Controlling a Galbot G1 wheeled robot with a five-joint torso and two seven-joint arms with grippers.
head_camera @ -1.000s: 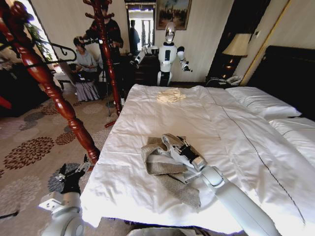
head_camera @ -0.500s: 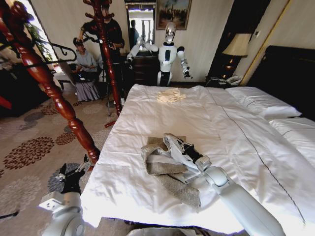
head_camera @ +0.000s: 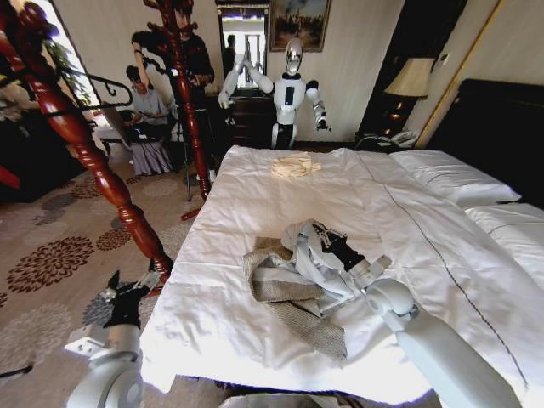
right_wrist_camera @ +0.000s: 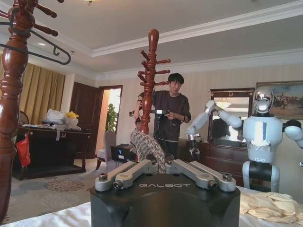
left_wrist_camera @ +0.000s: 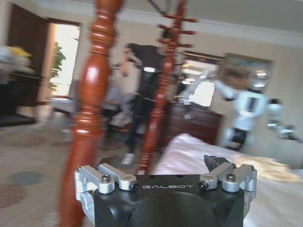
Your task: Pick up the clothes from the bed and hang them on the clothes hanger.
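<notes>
Nearer arm: right, by far — right gripper (head_camera: 313, 240) sits on top of the clothes (head_camera: 285, 293), left gripper (head_camera: 129, 293) is held up off the bed's edge, over the carpet.
Clothes: crumpled on the bed (head_camera: 357, 204), near its foot corner, long axis running from the raised fold at the jaws down toward the robot.
Jaws, right: together, pinched on a strip of herringbone cloth (right_wrist_camera: 147, 146) that stands up between them in the right wrist view.
Jaws, left: spread apart, holding nothing.
Clothes versus jaws: one fold lifted in the jaws, the bulk trailing below and behind them, lying on the duvet.
Clothes hanger (right_wrist_camera: 45, 45): hooked high on the red-brown wooden coat stand (head_camera: 85, 153), off the robot's left, well apart from the jacket.
Coming move, likely: left gripper across to the clothes.
</notes>
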